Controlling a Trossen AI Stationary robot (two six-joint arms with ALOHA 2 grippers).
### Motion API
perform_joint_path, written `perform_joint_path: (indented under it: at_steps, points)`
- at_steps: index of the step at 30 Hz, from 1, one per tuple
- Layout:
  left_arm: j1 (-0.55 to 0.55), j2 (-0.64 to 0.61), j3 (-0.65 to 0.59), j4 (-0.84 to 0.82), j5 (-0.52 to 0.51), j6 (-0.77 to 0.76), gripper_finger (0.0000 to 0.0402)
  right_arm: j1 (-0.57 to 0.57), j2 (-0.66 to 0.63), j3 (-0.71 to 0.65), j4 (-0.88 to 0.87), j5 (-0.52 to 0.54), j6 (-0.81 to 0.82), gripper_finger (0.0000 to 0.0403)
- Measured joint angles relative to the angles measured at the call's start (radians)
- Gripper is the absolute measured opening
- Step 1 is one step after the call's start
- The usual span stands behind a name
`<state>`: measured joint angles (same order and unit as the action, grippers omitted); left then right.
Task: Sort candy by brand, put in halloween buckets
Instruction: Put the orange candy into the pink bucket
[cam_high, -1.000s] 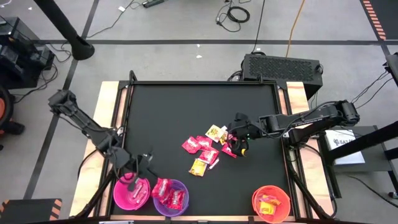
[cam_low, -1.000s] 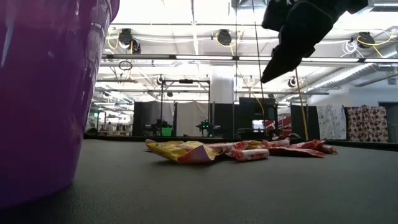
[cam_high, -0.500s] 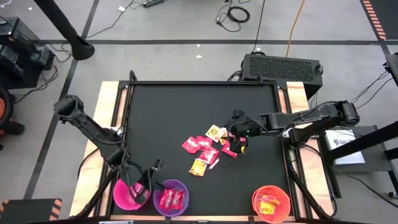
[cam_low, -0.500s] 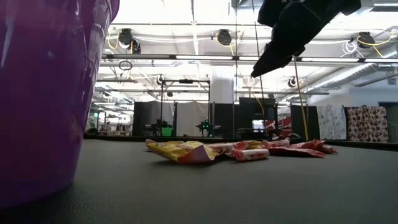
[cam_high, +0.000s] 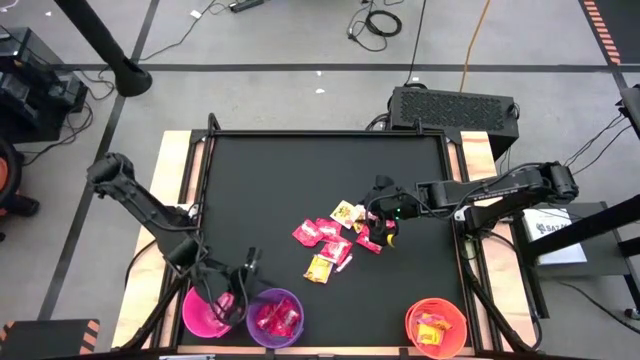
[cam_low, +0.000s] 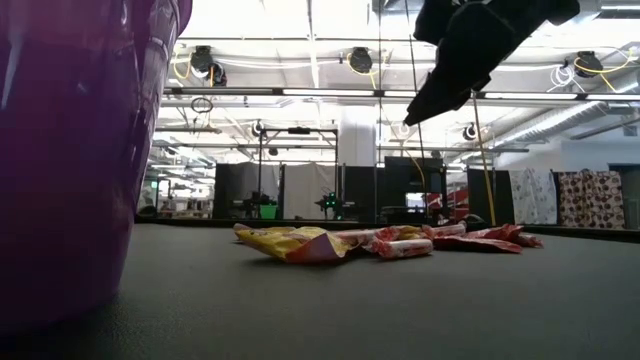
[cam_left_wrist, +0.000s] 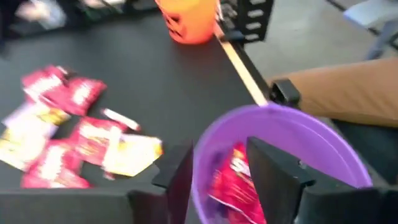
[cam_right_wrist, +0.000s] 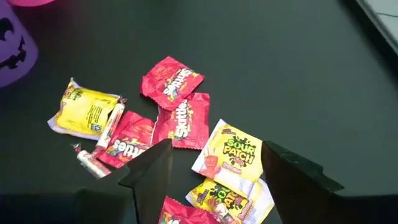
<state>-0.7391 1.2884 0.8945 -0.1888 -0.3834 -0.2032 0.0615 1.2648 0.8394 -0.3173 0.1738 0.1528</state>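
1. My right gripper (cam_high: 386, 226) hovers above the loose candy pile (cam_high: 335, 238) near the middle of the black table (cam_high: 300, 170). Its fingers are spread apart and hold nothing.

2. My left gripper (cam_high: 238, 290) is at the near edge of the table, over the gap between the pink bucket (cam_high: 205, 318) and the purple bucket (cam_high: 278, 318). Its fingers are apart too, straddling the purple bucket's rim, and they hold nothing.

3. To do this step well, I judge I should choose one packet at the pile's edge, such as the yellow Sour Patch packet (cam_right_wrist: 231, 153) lying between my right fingers. I should come straight down, close on that packet alone, and lift cleanly so its neighbours do not come with it.

4. The packets overlap, so a low or skewed approach could pinch two brands at once.

5. The candy is small, flat and shiny. Red Skittles packets (cam_right_wrist: 182, 121) and yellow packets lie touching and partly stacked, with a thin pale roll (cam_right_wrist: 111, 121) among them.

6. Sorted candy already sits in the buckets: red packets in the purple one, yellow packets in the orange bucket (cam_high: 437, 326) at the near right corner. The pink bucket holds pale candy rolls.
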Motion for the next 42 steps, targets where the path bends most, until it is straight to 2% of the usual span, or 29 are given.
perform_joint_path:
  at_steps: [5, 9, 12, 17, 19, 25, 31, 34, 42]
  points:
    - [0.018, -0.042, 0.087, -0.061, -0.181, 0.18, 0.0163, 0.034, 0.0, 0.0, 0.001, -0.078, 0.007, 0.0238]
    - [0.048, -0.084, 0.097, -0.063, -0.433, 0.421, 0.0163, 0.1, 0.031, 0.0, 0.007, -0.099, 0.043, 0.0229]
    - [0.077, -0.105, 0.097, -0.059, -0.595, 0.523, 0.0163, 0.157, 0.082, 0.0, 0.033, -0.104, 0.058, 0.0214]
    - [0.129, -0.115, 0.097, -0.047, -0.74, 0.746, 0.0163, 0.206, 0.2, 0.001, 0.146, -0.102, 0.055, 0.0189]
    - [0.147, -0.114, 0.096, -0.059, -0.777, 0.774, 0.0163, 0.212, 0.245, 0.008, 0.177, -0.103, 0.048, 0.018]
    - [0.211, -0.108, 0.095, -0.125, -0.765, 0.472, 0.0163, 0.234, 0.359, 0.044, 0.183, -0.102, 0.068, 0.017]
    - [0.271, -0.108, 0.095, -0.289, -0.577, 0.269, 0.0164, 0.262, 0.432, 0.065, 0.185, -0.1, 0.09, 0.0188]
    - [0.291, -0.108, 0.095, -0.323, -0.527, 0.223, 0.0164, 0.271, 0.458, 0.066, 0.185, -0.102, 0.092, 0.0195]
    - [0.305, -0.108, 0.095, -0.335, -0.476, 0.209, 0.0164, 0.262, 0.51, 0.067, 0.193, -0.083, 0.036, 0.0188]
